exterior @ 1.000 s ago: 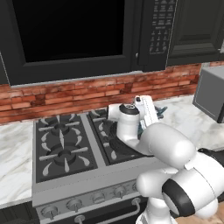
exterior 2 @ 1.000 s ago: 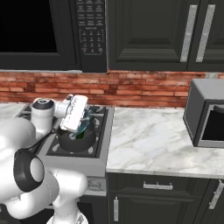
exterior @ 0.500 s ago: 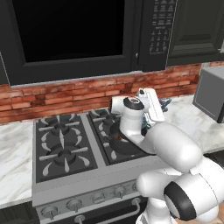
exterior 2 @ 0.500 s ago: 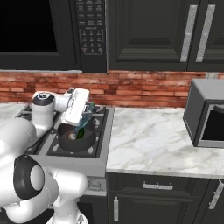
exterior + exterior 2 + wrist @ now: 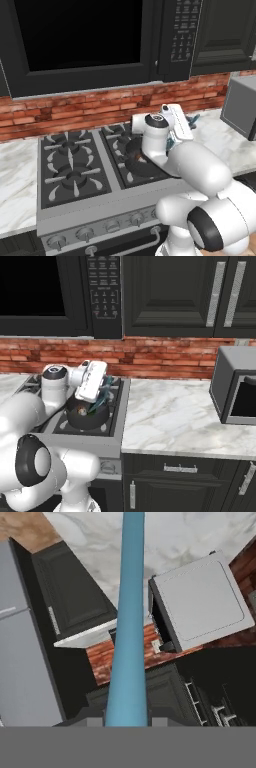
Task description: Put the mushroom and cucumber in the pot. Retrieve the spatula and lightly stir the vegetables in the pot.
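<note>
The pot [image 5: 89, 415] is seen on the front right burner of the stove [image 5: 70, 170], close to the marble counter [image 5: 170, 416]. Inside it, in the right base view, a small tan lump is made out near the left of the bowl, taken to be the mushroom [image 5: 82, 412]; a dark green piece beside it is hinted at, but the cucumber cannot be told apart from the dark pot wall with certainty. The loading of the vegetables is therefore judged done, or nearly so.

The spatula [image 5: 127, 627] is held in the gripper [image 5: 102, 392]: in the hand view its light blue handle runs straight up from between the two finger tips, which are closed almost fully upon it. In the right base view the blue shaft is seen slanting down from the hand toward the pot. Whether the slotted head touches the vegetables cannot be told, since the hand and the pot rim hide it.

The retrieval of the spatula is thus judged complete, and the stirring is taken to be the step in hand. What is left is a light sweep through the pot.

Further out, a toaster oven [image 5: 235, 386] stands at the far right of the counter, and a microwave [image 5: 85, 40] hangs above the stove against the brick backsplash [image 5: 165, 358].
</note>
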Tool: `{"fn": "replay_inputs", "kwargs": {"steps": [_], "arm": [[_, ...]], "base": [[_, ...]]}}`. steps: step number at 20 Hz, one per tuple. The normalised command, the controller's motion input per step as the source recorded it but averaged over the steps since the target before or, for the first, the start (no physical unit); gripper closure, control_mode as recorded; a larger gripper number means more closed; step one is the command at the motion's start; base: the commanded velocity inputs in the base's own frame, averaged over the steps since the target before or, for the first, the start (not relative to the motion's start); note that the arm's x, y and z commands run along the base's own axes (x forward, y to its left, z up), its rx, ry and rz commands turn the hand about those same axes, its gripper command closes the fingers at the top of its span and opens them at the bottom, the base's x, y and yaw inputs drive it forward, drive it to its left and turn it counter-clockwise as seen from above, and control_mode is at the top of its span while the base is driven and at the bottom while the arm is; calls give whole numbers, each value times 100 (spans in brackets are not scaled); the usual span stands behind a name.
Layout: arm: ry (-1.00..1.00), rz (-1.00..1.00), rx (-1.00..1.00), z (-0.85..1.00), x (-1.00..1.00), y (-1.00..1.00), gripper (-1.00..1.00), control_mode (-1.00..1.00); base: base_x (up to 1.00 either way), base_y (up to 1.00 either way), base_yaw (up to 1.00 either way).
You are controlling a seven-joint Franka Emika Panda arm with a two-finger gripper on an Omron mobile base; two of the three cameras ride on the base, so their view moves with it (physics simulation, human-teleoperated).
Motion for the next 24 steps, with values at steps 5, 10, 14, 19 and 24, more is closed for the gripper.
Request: {"fn": "replay_inputs", "kwargs": {"steps": [5, 10, 14, 19, 24], "arm": [[0, 0, -2, -19, 7, 0, 100, -100], [1, 0, 0, 0, 16, 0, 100, -100], [10, 0, -3, 1, 5, 25, 100, -100], [11, -1, -11, -19, 26, 30, 100, -100], [4, 0, -2, -9, 18, 32, 100, -100]], "base": [[0, 0, 0], [0, 0, 0], [0, 0, 0], [0, 0, 0], [0, 0, 0]]}}
